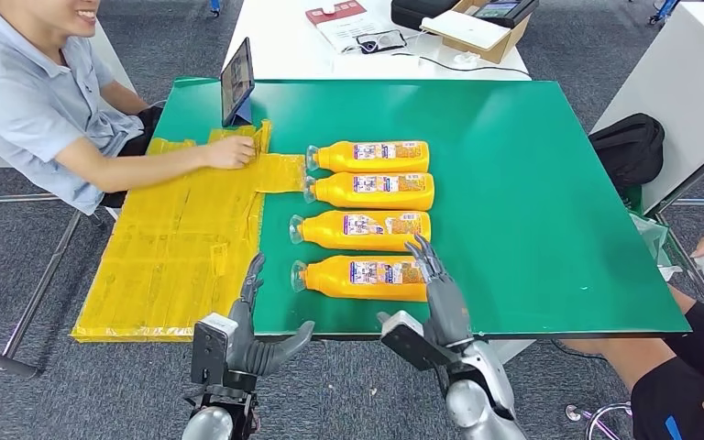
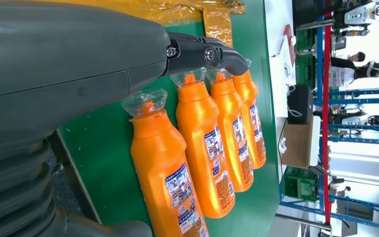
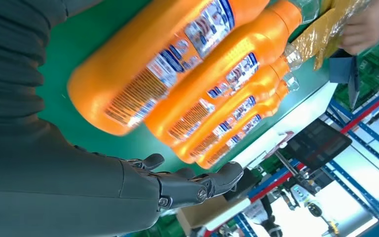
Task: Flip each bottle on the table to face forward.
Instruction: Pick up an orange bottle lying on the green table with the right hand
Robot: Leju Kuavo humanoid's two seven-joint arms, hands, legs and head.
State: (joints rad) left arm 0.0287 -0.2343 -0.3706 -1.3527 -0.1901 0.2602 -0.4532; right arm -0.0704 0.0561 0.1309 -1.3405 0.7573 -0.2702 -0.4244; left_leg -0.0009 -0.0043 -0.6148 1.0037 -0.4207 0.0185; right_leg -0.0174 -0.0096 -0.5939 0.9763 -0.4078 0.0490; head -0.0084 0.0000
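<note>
Presently lying: four orange bottles in a row on the green table, caps leftward. Both hands are hovering spread, holding nothing; right hand over the nearest bottle. Probably full, smooth, slippery: gripping mid-body suits.

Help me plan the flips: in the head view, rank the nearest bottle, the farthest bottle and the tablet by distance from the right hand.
1. Nearest bottle: front of the row, right by the right hand.
2. Farthest bottle: back of the row.
3. Tablet: propped at the table's far left.
</note>
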